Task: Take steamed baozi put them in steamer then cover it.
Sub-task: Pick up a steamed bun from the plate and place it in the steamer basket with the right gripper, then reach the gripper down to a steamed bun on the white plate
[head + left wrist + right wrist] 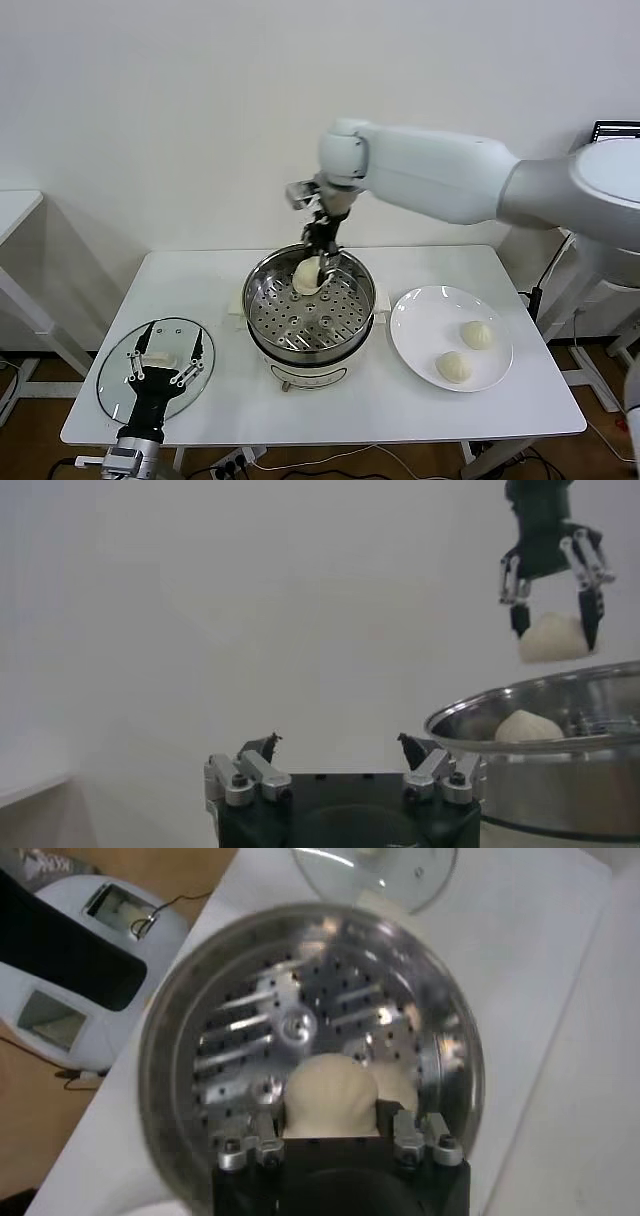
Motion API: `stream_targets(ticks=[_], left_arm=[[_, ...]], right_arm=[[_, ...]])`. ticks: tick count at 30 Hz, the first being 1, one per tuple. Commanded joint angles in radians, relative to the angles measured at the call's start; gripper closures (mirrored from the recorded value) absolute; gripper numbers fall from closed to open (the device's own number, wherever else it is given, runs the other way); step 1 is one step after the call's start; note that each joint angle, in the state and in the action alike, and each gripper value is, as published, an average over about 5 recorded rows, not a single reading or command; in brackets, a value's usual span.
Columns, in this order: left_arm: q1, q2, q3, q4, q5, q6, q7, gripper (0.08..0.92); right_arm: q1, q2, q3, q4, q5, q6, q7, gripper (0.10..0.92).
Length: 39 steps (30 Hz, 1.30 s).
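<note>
Counter (400, 400) carries the steamer (310, 312), above whose rim the right hand (318, 262) grips one baozi (307, 275), two more baozi (477, 334) sit on the plate (420, 310), and the left hand (165, 365) hovers open over the cover (115, 365).

- Steamer (310, 325) mid-table (200, 290); one bun (530, 726) inside.
- Right gripper (318, 268) above its far side, holding a bun (307, 275).
- Lid (115, 365) left, under left gripper (163, 362).
- Plate (425, 315) right, bearing two buns (477, 334).
</note>
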<state>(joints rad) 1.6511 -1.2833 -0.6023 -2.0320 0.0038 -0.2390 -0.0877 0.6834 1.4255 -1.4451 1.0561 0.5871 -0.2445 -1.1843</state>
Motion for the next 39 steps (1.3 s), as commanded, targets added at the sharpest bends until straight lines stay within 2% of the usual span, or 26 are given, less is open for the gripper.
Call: stream_targets(ticks=[1, 19, 22, 27, 30, 34, 39], left_arm=[[0.001, 0.0, -0.003, -0.001, -0.001, -0.002, -0.001, 0.177], [-0.001, 0.0, -0.004, 0.006, -0.001, -0.016, -0.003, 0.177], [0.0, 0.001, -0.005, 0.006, -0.001, -0.017, -0.004, 0.177], [0.001, 0.001, -0.005, 0.004, -0.001, -0.017, -0.004, 0.177], [0.002, 0.0, -0.005, 0.001, -0.001, -0.016, -0.005, 0.177], [0.001, -0.001, 0.0, 0.0, 0.0, -0.015, -0.004, 0.177], [0.001, -0.003, 0.005, -0.002, 0.002, -0.016, -0.004, 0.177]], right_arm=[[-0.056, 0.107, -0.032, -0.017, 0.033, -0.033, 0.075, 0.406], [-0.15, 0.135, -0.035, -0.062, 0.011, -0.054, 0.215, 0.407], [-0.152, 0.133, -0.033, -0.06, 0.012, -0.054, 0.228, 0.368], [-0.136, 0.106, -0.023, -0.032, 0.011, -0.056, 0.232, 0.241], [-0.097, 0.056, -0.014, 0.015, 0.002, -0.057, 0.211, 0.208], [-0.022, -0.051, 0.004, 0.101, -0.009, -0.058, 0.179, 0.203], [0.079, -0.257, 0.021, 0.232, -0.06, -0.021, 0.093, 0.202]])
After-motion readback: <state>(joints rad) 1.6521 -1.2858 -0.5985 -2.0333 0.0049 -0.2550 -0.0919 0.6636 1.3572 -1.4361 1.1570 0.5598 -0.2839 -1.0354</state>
